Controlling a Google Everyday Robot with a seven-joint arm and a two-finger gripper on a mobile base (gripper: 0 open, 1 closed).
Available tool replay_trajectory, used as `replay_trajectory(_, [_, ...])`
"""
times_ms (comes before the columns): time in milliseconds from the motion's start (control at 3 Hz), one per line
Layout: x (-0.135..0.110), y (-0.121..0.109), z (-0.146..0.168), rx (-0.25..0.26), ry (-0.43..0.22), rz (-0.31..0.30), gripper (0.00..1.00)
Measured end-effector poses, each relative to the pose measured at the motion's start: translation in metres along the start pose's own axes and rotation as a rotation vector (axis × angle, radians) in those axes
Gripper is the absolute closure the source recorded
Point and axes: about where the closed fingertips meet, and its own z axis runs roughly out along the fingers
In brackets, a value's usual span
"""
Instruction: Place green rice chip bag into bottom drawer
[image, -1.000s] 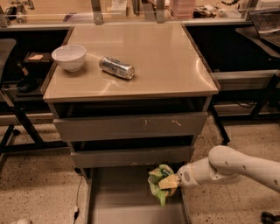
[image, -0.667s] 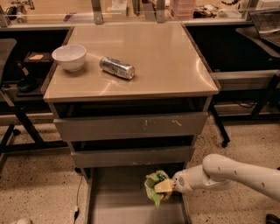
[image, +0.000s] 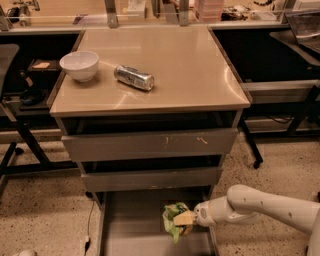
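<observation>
Trouble could come if we let go too soon: our gripper (image: 189, 220) is pinched on the green rice chip bag (image: 173, 226), which hangs over the open bottom drawer (image: 131, 227), near the side wall by our arm. The bag might catch that wall and flop onto the floor (image: 260, 175).

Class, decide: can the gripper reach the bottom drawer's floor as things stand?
Probably yes: the gripper, holding the green rice chip bag, hangs over the open bottom drawer, with nothing between.
</observation>
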Motion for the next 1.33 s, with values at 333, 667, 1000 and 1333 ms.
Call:
replay_trajectory(333, [0.004, -0.006, 0.017, -0.011, 0.014, 0.015, 1.0])
replay_trajectory(667, [0.002, -0.023, 0.057, -0.02, 0.02, 0.043, 1.0])
replay_trajectory(1000, [0.0, -0.041, 0.088, -0.022, 0.021, 0.08, 1.0])
replay_trajectory(1333, [-0.001, -0.061, 0.11, -0.005, 0.021, 0.126, 1.0])
